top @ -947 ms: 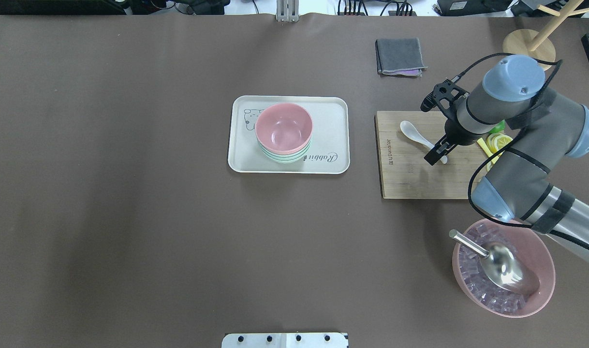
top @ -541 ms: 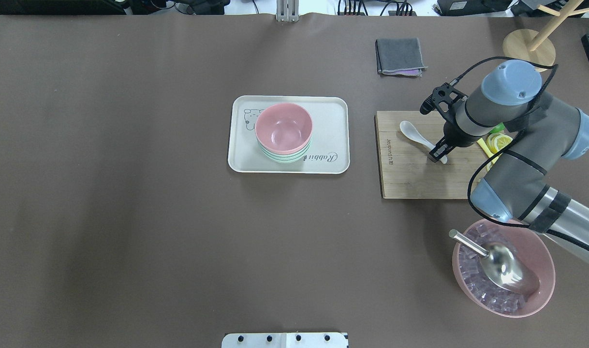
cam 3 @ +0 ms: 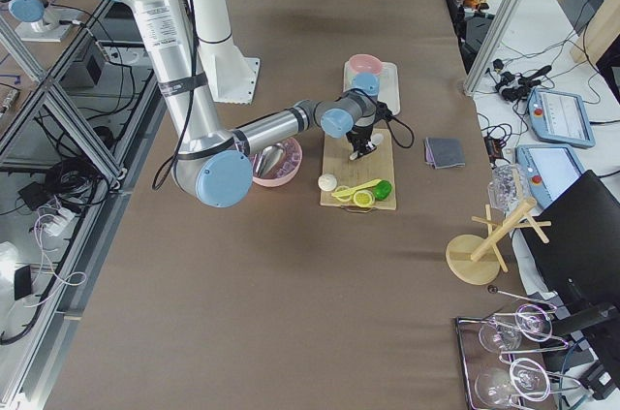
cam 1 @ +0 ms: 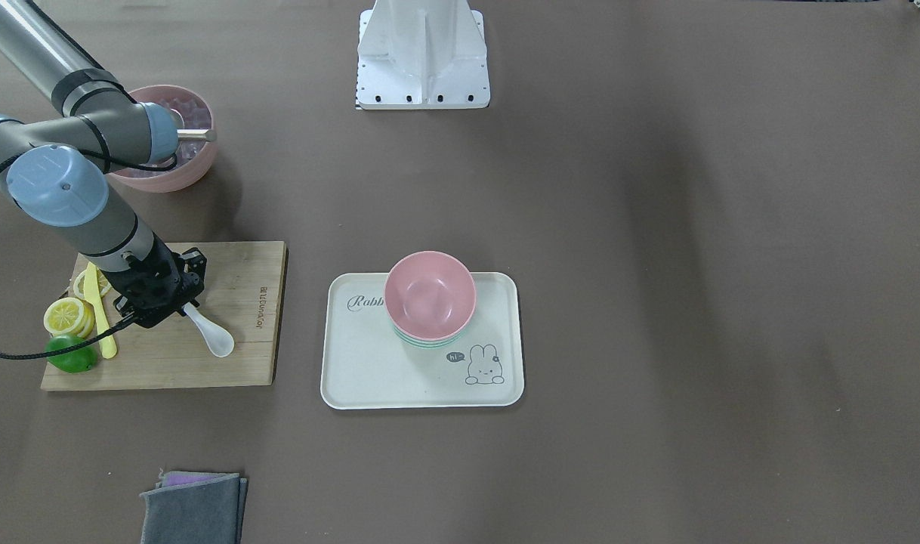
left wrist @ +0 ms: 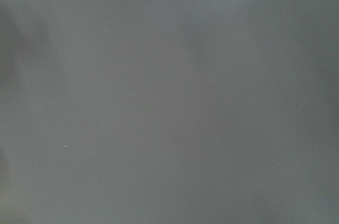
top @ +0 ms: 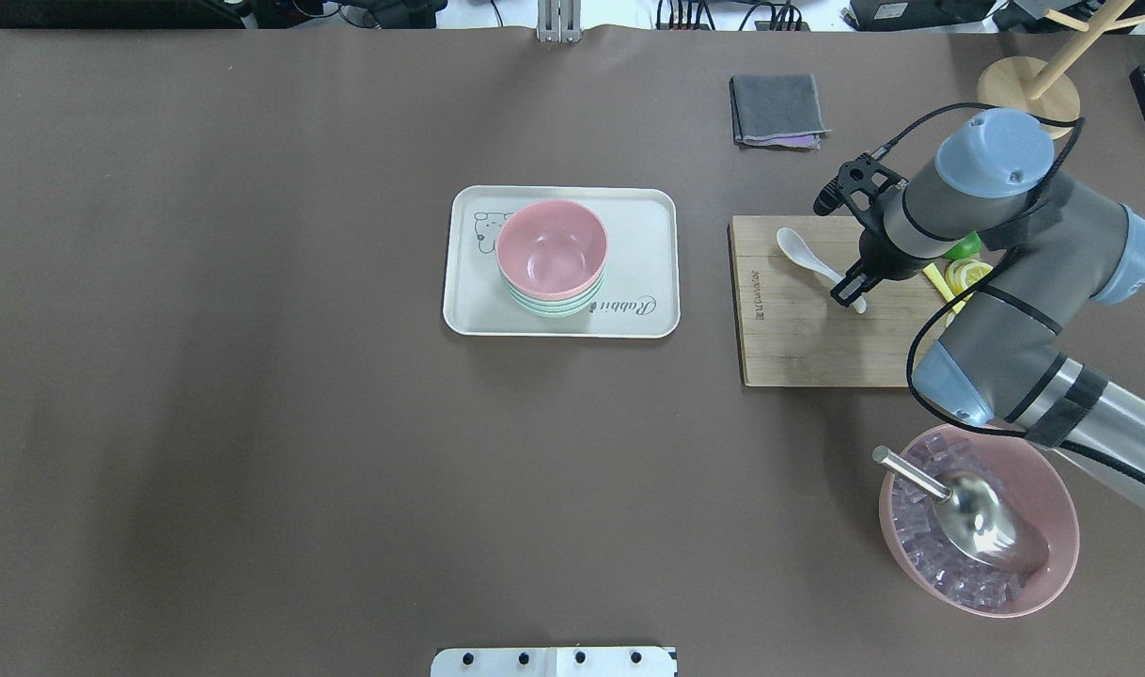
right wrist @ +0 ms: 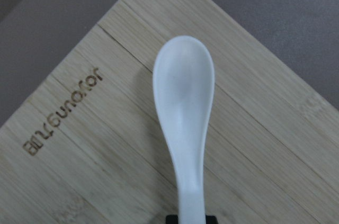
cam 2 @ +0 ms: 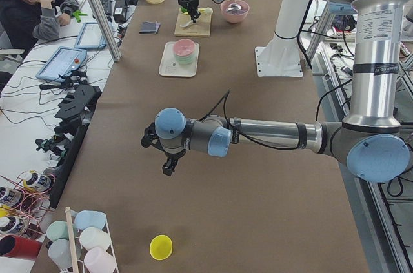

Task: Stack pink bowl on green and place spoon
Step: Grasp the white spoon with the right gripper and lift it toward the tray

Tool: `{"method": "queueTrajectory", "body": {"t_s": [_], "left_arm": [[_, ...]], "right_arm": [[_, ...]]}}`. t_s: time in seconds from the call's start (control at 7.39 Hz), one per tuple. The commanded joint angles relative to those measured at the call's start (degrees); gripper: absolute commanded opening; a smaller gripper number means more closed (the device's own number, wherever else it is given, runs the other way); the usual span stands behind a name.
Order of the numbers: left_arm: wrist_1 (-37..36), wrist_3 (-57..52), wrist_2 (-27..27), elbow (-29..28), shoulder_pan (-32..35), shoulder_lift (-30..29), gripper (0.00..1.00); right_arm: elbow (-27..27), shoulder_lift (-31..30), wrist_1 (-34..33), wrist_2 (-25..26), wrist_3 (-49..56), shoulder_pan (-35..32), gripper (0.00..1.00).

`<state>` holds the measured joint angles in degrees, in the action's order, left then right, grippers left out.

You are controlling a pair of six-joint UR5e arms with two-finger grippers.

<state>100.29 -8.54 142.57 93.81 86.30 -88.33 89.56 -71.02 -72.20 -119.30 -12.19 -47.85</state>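
Grabbing spoon (top: 798, 249) handle w/ right gripper (top: 852, 299), clamped now. Done: pink bowl (top: 551, 246) on green (top: 554, 308). Next: lift, carry over.

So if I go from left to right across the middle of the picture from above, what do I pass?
Rabbit tray holding the pink bowl stacked on the mint-green bowl → white spoon lying on the bamboo cutting board → lemon slices.
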Motion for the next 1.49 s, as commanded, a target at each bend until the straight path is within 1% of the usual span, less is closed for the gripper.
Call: {"method": "queueTrajectory", "body": {"t_s": [0.0, 0.14, 0.27, 0.41, 0.54, 0.68, 0.81, 0.95, 1.08, 1.22, 1.35], "left_arm": [[0.0, 0.2, 0.0, 0.1, -0.1, 0.0, 1.00], [0.0, 0.3, 0.0, 0.0, -0.1, 0.0, 1.00], [0.0, 0.3, -0.4, -0.4, 0.0, 0.2, 1.00], [-0.5, 0.6, -1.2, -0.7, 0.1, 2.4, 1.00], [-1.5, 4.7, -3.5, -0.4, 1.1, 4.4, 1.00], [-2.8, 9.1, -3.9, 1.0, 3.6, 4.7, 1.00], [-7.7, 9.0, -4.1, 2.9, 4.0, 4.4, 1.00], [-11.0, 8.8, -4.8, 6.4, 5.3, 5.2, 1.00], [-11.1, 8.8, -6.2, 8.4, 5.5, 6.8, 1.00], [-11.1, 8.8, -6.2, 8.6, 5.5, 6.9, 1.00], [-11.1, 8.8, -6.3, 8.6, 5.5, 7.0, 1.00]], "right_arm": [[0.0, 0.9, -0.7, -0.1, -0.7, -0.7, 0.01], [0.0, 1.6, -1.3, -0.1, -2.6, -1.0, 0.00], [0.0, 3.2, -2.0, -0.1, -6.8, -1.1, 0.00], [0.2, 5.7, -4.6, -0.1, -10.0, -1.1, 0.00], [0.4, 8.9, -8.4, -0.1, -13.5, -1.0, 0.00], [0.9, 11.8, -11.4, -0.1, -17.7, -0.8, 0.00], [1.3, 14.6, -13.5, -0.1, -22.0, -0.7, 0.00], [1.3, 17.7, -15.6, 0.0, -25.3, -0.3, 0.00], [0.5, 22.0, -18.8, 0.5, -27.5, 0.9, 0.00], [-0.4, 25.6, -21.6, 0.9, -29.2, 2.2, 0.00], [-1.7, 28.6, -22.5, 2.6, -33.5, 4.4, 0.00]]}}
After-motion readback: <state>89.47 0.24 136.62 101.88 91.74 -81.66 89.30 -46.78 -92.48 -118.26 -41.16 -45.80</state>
